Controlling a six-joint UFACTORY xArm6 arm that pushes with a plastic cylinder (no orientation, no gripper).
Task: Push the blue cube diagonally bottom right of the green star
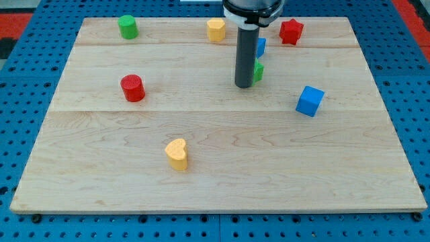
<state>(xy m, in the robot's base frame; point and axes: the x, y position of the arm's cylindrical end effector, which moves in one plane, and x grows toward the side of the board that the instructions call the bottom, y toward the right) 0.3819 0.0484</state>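
Observation:
The blue cube (310,101) lies on the wooden board at the view's right of centre. The green star (258,70) is mostly hidden behind the dark rod; only its right edge shows. My tip (243,86) rests on the board just left of and touching or nearly touching the green star. The blue cube sits to the lower right of the star, about a block's width and a half away from it.
A second blue block (261,46) peeks out behind the rod. A red star (291,31), a yellow block (216,29) and a green cylinder (127,27) line the top. A red cylinder (133,88) is at left, a yellow heart (177,154) below centre.

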